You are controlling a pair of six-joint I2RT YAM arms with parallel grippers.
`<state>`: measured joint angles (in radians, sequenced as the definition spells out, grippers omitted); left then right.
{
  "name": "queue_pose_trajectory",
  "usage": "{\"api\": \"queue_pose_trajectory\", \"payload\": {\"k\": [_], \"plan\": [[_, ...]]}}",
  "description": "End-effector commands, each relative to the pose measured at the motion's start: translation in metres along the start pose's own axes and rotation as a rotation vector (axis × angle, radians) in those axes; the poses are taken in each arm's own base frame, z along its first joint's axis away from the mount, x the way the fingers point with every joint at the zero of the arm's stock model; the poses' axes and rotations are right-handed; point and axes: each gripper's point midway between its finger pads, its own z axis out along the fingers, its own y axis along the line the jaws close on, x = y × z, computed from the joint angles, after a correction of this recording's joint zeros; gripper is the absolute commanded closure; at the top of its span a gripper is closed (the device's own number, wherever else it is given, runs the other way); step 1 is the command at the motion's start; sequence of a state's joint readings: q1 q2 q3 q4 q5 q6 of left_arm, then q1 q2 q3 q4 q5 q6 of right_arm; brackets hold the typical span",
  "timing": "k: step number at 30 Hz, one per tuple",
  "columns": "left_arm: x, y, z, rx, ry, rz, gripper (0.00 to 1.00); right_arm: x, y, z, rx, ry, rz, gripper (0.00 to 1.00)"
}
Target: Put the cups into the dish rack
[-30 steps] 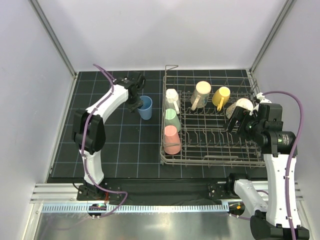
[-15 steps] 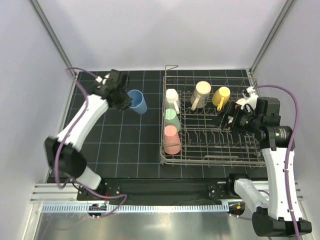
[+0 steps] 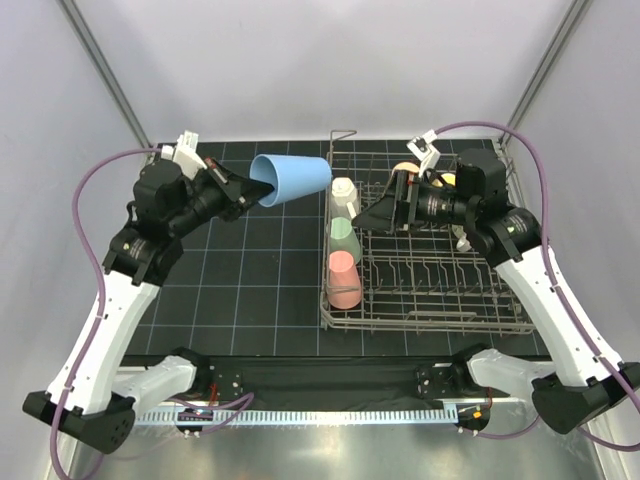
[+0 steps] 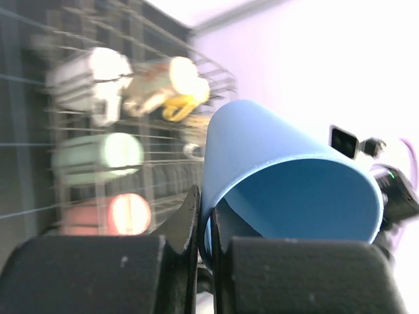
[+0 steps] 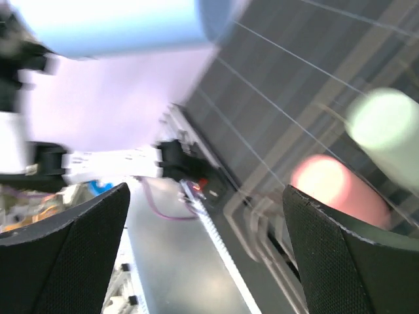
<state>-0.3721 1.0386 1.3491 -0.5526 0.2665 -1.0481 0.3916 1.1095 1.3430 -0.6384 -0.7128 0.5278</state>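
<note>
Dish rack (image 3: 430, 322) fills the right half of the black mat (image 3: 240, 290). We see its left column loaded back to front with a white mug (image 3: 344, 193), a pale green cup (image 3: 344, 238) and a pink cup (image 3: 344, 282). The blue cup (image 3: 292, 177) is in the air, tipped on its side just left of the rack's far-left corner, base toward the rack. The left gripper (image 3: 243, 190) is clamped on its rim wall, one finger inside and one outside. We judge the cup light, stiff, smooth plastic, not fragile but apt to pivot in a rim pinch; the rim wall is the handhold. The right gripper (image 5: 204, 196), fingers wide apart and empty, hangs over the rack's middle. It looks to be in the path, as do the tines (image 3: 440, 268) and the loaded cups.
</note>
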Motion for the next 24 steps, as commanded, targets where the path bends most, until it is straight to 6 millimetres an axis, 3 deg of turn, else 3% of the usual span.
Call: {"api": "queue_pose_trajectory", "payload": {"k": [1,4,11,17,24], "plan": [[-0.001,-0.067,-0.026,0.333,0.001,0.037,1.00,-0.035,0.077,-0.010,-0.296,-0.098,-0.136,0.02],[-0.006,-0.081,-0.057,0.434,-0.095,0.055,1.00,-0.044,0.102,-0.012,-0.398,-0.128,-0.164,0.00],[-0.012,-0.089,-0.090,0.508,-0.213,0.079,1.00,-0.051,0.139,-0.011,-0.564,-0.154,-0.157,0.00],[-0.006,-0.092,-0.103,0.567,-0.221,0.087,1.00,-0.056,0.160,0.001,-0.632,-0.180,-0.107,0.00],[0.004,-0.091,-0.096,0.572,-0.148,0.065,1.00,-0.069,0.182,0.013,-0.688,-0.232,-0.085,0.00]]}}
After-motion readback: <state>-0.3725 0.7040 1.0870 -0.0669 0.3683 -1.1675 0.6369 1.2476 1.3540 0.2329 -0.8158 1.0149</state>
